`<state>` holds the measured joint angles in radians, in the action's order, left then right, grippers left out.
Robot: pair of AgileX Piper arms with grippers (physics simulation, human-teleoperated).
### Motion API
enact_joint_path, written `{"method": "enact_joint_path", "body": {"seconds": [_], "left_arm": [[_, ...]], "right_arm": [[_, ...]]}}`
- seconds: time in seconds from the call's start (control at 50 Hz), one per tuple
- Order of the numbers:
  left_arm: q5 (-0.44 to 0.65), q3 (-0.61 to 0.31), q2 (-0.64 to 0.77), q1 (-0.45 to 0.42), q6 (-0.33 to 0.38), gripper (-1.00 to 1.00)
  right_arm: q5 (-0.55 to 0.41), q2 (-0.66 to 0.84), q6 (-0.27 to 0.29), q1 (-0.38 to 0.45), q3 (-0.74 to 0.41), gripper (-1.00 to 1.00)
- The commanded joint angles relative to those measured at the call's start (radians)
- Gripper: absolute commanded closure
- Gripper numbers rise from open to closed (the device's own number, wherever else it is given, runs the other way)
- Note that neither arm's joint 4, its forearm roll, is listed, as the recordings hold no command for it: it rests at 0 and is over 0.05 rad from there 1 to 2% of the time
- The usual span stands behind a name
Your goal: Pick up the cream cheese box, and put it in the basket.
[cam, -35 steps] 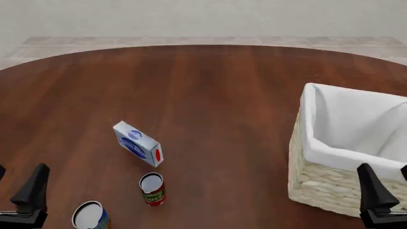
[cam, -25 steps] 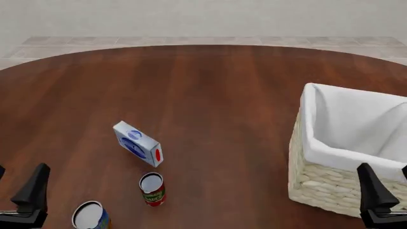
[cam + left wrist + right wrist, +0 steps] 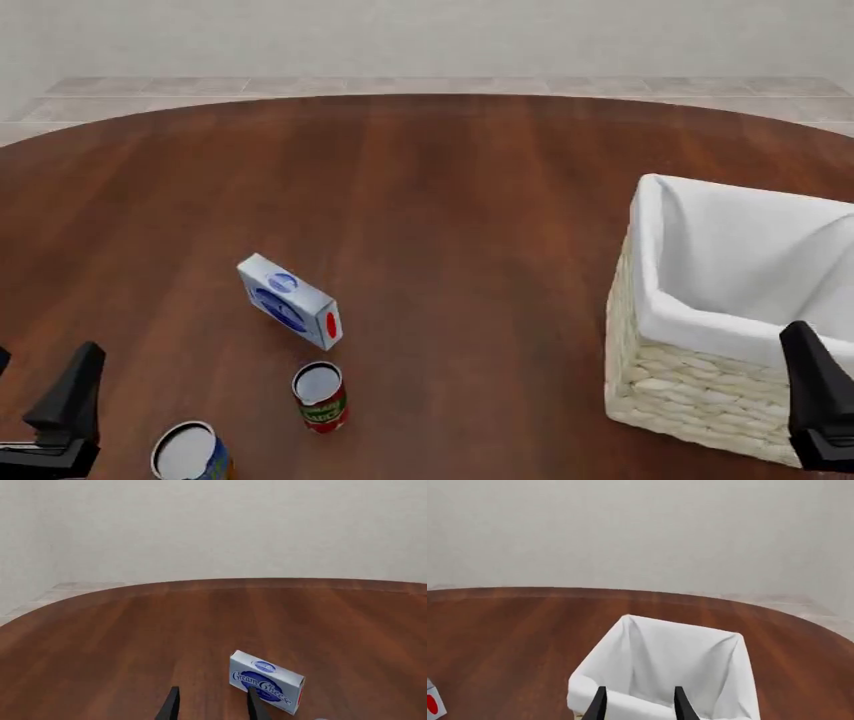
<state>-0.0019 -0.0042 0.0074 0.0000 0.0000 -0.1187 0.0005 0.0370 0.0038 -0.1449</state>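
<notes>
- Step in hand, judged from the layout: the approach, with nothing grasped yet and the pick not begun.
- cream cheese box (image 3: 290, 301) resting on the table (image 3: 441, 190), apart from both arms, long axis running from 10 o'clock to 4 o'clock in the front view, red oval on the narrow end facing 4 o'clock.
- left gripper (image 3: 211, 704) seen in its wrist view with 2 dark fingers spread apart, nothing between them; in the front view only 1 finger (image 3: 70, 397) visible at the lower left corner.
- Relative to that finger in the front view: box at about 2 o'clock, well apart, further out over the table.
- In the left wrist view, box (image 3: 267, 681) just beyond the fingertips and off to 1 side of the gap, not centred between them.
- Next move, as a judgement: reach the left gripper forward and toward the box, line the open fingers across its thin faces, then lower and close.
- red-labelled can (image 3: 319, 395) upright at 6 o'clock from the box, near it but not touching; blue-labelled can (image 3: 188, 452) at the lower edge, closer to the left finger. Both stand beside the likely path, so care needed to avoid clipping them.
- basket (image 3: 727, 380) at 3 o'clock from the box, well apart, white liner open upward and holding nothing visible.
- right gripper (image 3: 636, 703) also spread and holding nothing, fingers in front of the basket's near rim (image 3: 620, 701) in its wrist view.
</notes>
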Motion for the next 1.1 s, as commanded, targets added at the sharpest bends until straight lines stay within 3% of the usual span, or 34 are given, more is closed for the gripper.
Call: {"method": "enact_joint_path", "body": {"seconds": [0.02,0.34,0.52,0.74,0.96,1.1], "left_arm": [[0.000,0.000,0.000,0.000,0.000,-1.00],[0.000,0.000,0.000,0.000,0.000,-1.00],[0.000,0.000,0.000,0.000,0.000,-1.00],[0.000,0.000,0.000,0.000,0.000,-1.00],[0.000,0.000,0.000,0.000,0.000,-1.00],[0.000,0.000,0.000,0.000,0.000,-1.00]], "right_arm": [[-0.105,0.000,0.022,0.000,-0.134,-1.00],[-0.258,0.000,0.037,-0.009,-0.206,-1.00],[-0.207,0.116,0.016,0.028,-0.278,-1.00],[-0.218,0.234,0.059,0.058,-0.442,-1.00],[-0.213,0.303,0.114,0.067,-0.534,-1.00],[-0.183,0.403,0.134,0.128,-0.585,-1.00]]}}
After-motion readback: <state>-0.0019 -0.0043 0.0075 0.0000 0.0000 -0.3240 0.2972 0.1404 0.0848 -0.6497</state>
